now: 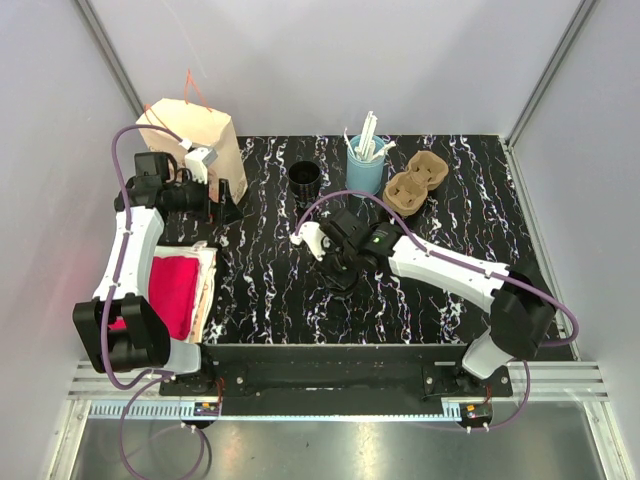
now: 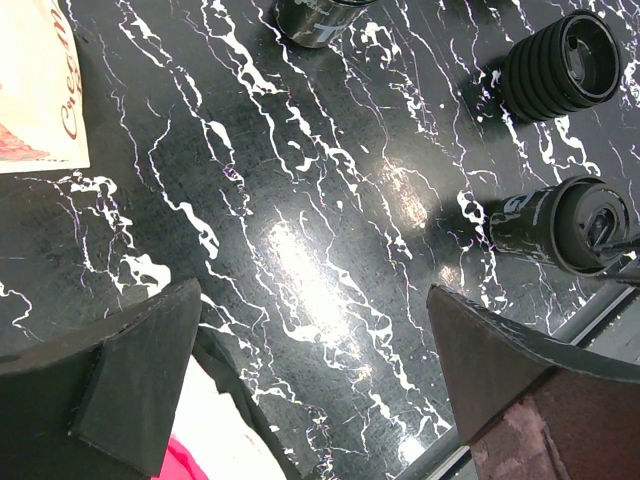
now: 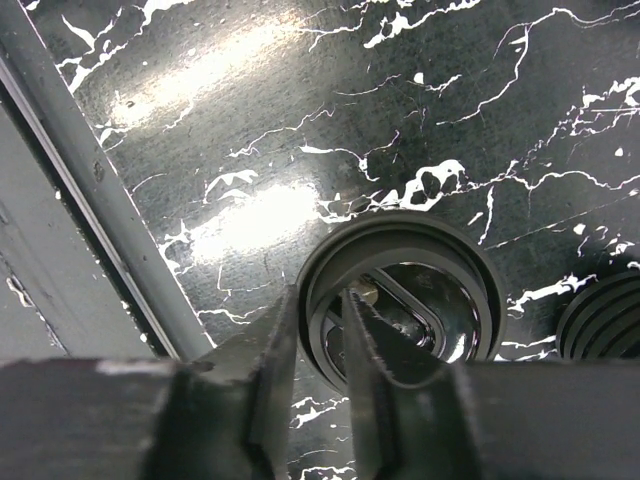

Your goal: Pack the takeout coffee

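Along the desk's point(image 1: 450, 300) left edge: a red cloth point(image 1: 175, 290) lies on something pale, partly under my left arm.
Far-left corner: a tan paper bag point(image 1: 195, 130) with orange handles stands upright.
Left fingers: my left gripper point(image 1: 222, 205) hangs just beside the bag's near side. Its fingers point(image 2: 130, 390) are spread wide, and only the marbled top shows between them.
Lidless cup: a ribbed black cup point(image 1: 304, 180) stands open-topped toward the far edge, left of centre.
Takeout coffee: the takeout coffee point(image 3: 450, 260) stands upright about mid-desk, on the near side of the lidless cup and apart from it. Its round black lid is on, with a small pale mark point(image 3: 370, 293) in the recess.
Right fingers: my right gripper point(image 3: 318, 300) is down on the coffee's lid. Its fingers point(image 3: 270, 370) are drawn narrow with the lid's rim in the slit between them, one finger outside the rim and the other inside the recess. I cannot tell whether they press on the rim.
Straw cup: a light-blue cup point(image 1: 365, 170) of white straws stands near the far edge, right of the lidless cup.
Carrier: a brown pulp cup carrier point(image 1: 415, 187) lies just beside the blue cup on its right.
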Controlling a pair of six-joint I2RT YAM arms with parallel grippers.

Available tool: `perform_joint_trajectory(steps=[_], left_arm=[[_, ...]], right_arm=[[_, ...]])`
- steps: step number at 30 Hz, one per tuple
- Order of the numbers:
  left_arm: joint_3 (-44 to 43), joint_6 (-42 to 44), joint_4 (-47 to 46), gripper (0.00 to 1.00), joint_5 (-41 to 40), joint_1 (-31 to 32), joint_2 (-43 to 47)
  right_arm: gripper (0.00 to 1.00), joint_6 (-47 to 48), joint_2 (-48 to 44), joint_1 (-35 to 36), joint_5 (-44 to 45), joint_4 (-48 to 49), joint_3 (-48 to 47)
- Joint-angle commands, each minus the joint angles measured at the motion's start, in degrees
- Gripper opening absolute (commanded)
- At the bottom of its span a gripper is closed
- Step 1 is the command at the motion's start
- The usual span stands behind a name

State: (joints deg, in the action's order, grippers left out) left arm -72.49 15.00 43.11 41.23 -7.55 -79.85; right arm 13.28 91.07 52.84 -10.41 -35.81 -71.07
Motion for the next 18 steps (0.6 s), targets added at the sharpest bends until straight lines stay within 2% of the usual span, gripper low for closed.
perform_joint_trajectory(steps=[1, 5, 9, 18], left_arm=[[0.1, -0.1, -2.2, 0.99, 2.5, -0.4, 0.8], [0.1, -0.1, -2.2, 0.99, 2.6, -0.5, 0.7], [0.2, -0.2, -2.2, 0.99, 2.9, -0.6, 0.7], [0.2, -0.2, -2.2, 0.99, 3.3, -0.7, 0.7]], right_arm=[[0.25, 0.0, 0.5, 0.9, 2.3, 0.8, -2.2], [0.08, 0.5, 0.2, 0.9, 3.2, 0.6, -2.3], [0.00, 1.7, -0.3, 0.9, 4.2, 0.0, -2.9], [0.00, 7.2, -3.3, 0.9, 5.2, -3.4, -6.4]])
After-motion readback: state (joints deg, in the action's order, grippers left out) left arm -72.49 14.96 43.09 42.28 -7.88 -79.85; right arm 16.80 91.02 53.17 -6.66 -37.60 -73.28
